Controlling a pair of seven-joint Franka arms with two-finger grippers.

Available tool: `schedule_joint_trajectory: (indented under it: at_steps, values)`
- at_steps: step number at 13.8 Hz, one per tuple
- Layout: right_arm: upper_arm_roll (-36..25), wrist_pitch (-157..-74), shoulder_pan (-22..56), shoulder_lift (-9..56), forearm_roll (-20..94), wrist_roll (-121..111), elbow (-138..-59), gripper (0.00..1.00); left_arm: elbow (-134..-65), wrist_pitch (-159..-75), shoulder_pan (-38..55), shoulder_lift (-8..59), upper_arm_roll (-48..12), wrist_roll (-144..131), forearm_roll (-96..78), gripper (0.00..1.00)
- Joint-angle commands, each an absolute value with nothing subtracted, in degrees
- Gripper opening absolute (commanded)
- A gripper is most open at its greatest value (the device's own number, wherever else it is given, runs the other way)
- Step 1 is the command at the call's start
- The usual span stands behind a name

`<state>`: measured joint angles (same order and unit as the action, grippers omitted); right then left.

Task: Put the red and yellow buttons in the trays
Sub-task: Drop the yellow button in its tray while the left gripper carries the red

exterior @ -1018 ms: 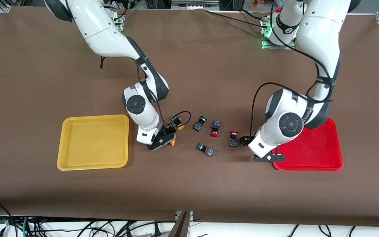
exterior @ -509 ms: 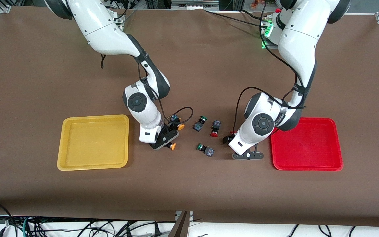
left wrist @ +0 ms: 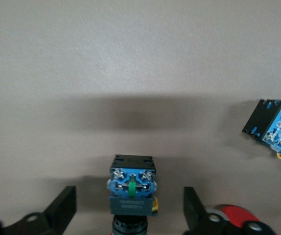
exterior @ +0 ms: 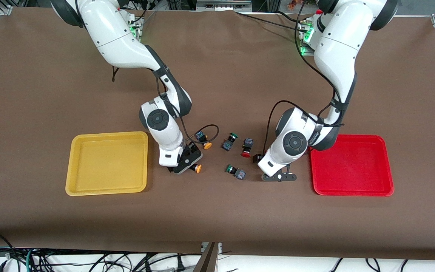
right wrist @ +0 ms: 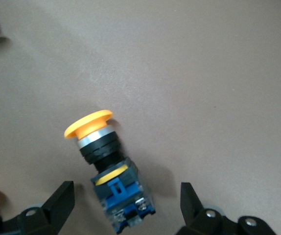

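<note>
My left gripper [left wrist: 129,215] hung spread around a blocky dark switch [left wrist: 131,188] beside the glossy red tray [exterior: 376,185]. My right gripper [right wrist: 126,210] straddled, unclenched, a round yellow-capped button [right wrist: 106,156] beside the yellow tray [exterior: 106,189].

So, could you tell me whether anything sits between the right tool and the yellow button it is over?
Nothing visible does: the right tool is open around the yellow button, lying on the bare table with its cap free.
</note>
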<state>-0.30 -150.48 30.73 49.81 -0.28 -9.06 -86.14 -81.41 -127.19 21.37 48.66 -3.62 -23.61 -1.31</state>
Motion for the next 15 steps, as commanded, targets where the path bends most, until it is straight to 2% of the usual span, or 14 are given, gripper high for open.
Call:
schedule_joint_trajectory:
  at_steps: [1,3,5,6,8,12,15]
  values:
    - [0.00,-151.52,30.24,49.92,-0.35,-10.10,-85.69,0.49,-81.04,-127.62,22.15,49.04,-2.73,-23.73,-1.93,0.62]
    - [0.09,-151.52,30.06,49.66,-0.18,-10.11,-85.69,0.23,-81.30,-127.62,22.24,49.13,-2.72,-23.38,-1.93,0.49]
    - [0.09,-151.44,29.88,49.48,-0.09,-10.20,-85.78,0.07,-81.30,-127.53,22.15,49.04,-2.72,-23.29,-1.93,0.18]
    - [0.26,-151.26,29.62,49.22,-0.09,-10.20,-86.22,0.00,-81.04,-127.36,22.15,48.96,-2.72,-23.20,-1.93,0.10]
    - [0.26,-148.56,28.40,46.77,0.26,-10.37,-87.01,0.00,-80.42,-126.57,21.27,47.82,-2.46,-23.12,-1.93,0.09]
    - [0.09,-135.64,21.64,37.82,0.70,-17.28,-90.33,0.00,-80.16,-119.20,12.95,42.55,-2.55,-10.06,-2.46,0.09]
    - [0.09,-135.88,12.42,32.70,1.05,-27.21,-99.03,0.00,-80.51,-112.87,5.65,39.12,-2.73,0.68,-2.81,0.10]
